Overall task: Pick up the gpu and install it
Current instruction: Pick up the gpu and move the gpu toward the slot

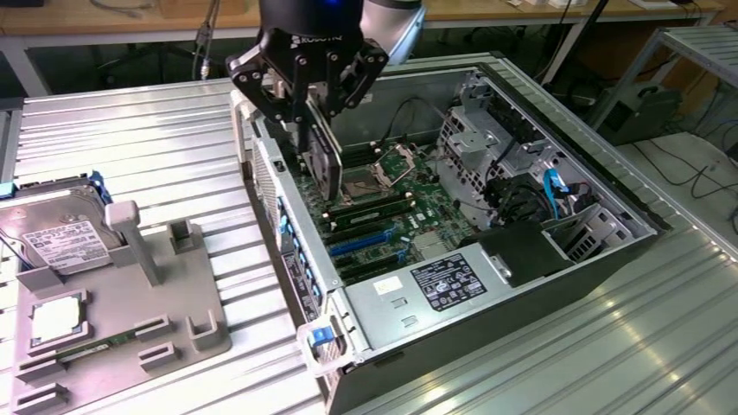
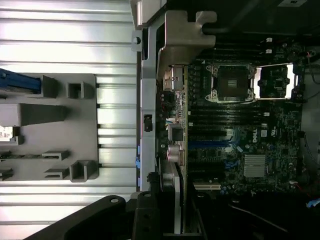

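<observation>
Gripper (image 1: pixel 313 111) clamped on gpu (image 1: pixel 327 164); I see card hanging edge-down over motherboard (image 1: pixel 398 207), blue slots (image 1: pixel 366 243) near lower end.

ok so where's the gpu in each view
exterior view: gpu hangs in the end effector, above the motherboard.
wrist view: the gpu is a pale edge-on strip beside the case wall.
shared landmark: the cpu socket.
</observation>
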Controlling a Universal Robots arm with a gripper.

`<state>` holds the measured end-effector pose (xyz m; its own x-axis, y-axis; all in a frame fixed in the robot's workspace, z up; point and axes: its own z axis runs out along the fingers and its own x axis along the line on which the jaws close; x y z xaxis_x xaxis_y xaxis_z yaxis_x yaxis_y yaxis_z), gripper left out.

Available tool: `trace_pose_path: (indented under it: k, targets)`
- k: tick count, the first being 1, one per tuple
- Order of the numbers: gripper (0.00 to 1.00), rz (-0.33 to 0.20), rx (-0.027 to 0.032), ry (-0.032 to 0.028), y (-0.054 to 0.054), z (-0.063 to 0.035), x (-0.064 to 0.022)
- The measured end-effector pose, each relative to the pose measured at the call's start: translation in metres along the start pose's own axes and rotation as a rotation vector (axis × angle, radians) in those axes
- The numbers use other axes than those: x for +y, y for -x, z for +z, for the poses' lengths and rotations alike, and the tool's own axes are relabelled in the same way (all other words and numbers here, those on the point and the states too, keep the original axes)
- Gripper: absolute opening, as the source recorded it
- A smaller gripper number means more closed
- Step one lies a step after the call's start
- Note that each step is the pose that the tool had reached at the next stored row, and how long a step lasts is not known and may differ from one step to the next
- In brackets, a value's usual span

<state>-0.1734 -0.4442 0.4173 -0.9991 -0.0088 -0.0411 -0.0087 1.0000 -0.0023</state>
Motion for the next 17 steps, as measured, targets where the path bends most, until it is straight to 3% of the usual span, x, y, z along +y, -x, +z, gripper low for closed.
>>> trace_pose_path:
  k: [6, 10, 11, 17]
  targets:
    - [0.28, 0.014, 0.0001, -0.0006, 0.022, 0.0022, 0.0007]
    - [0.28, 0.014, 0.0001, -0.0007, 0.043, 0.0045, 0.0011]
    - [0.28, 0.014, 0.0, -0.0006, 0.054, 0.0058, 0.0013]
    - [0.28, 0.012, 0.0, -0.0005, 0.082, 0.0096, 0.0014]
